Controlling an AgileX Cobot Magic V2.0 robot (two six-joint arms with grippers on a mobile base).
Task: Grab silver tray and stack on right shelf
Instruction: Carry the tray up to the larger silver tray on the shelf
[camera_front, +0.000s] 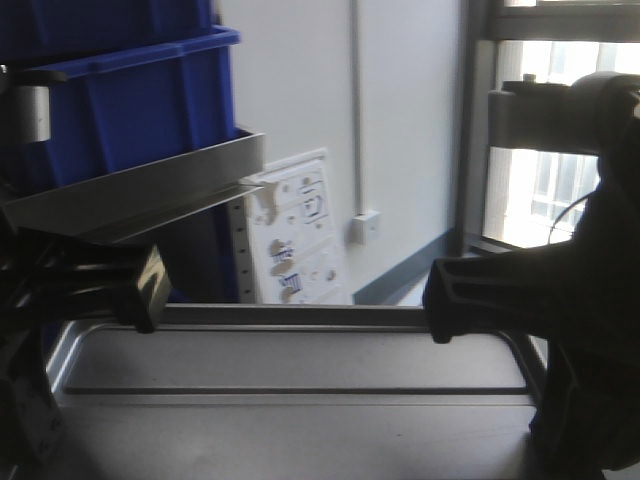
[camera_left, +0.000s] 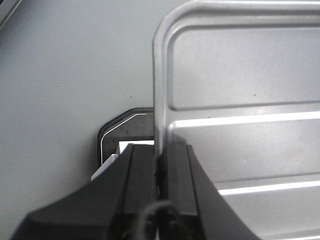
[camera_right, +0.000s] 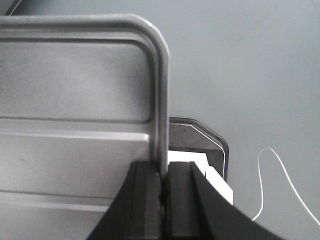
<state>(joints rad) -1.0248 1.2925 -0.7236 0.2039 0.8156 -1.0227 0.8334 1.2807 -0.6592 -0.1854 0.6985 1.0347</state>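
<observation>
I hold silver tray (camera_front: 300, 360) rims pinched in left gripper (camera_left: 161, 156) and right gripper (camera_right: 163, 172) | grey surface (camera_left: 60, 75) beneath | blue bins (camera_front: 130, 110), window (camera_front: 560, 190) ahead

Shiny smooth metal silver tray (camera_left: 240, 75); matt black plastic jaws; blue plastic bin (camera_front: 130, 110).

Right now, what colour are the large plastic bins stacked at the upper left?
The large plastic bins are deep blue, seen best in the exterior front-facing view.

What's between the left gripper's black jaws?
The raised rim of the shiny rectangular metal tray, clamped in the left gripper; the left wrist view shows it.
</observation>
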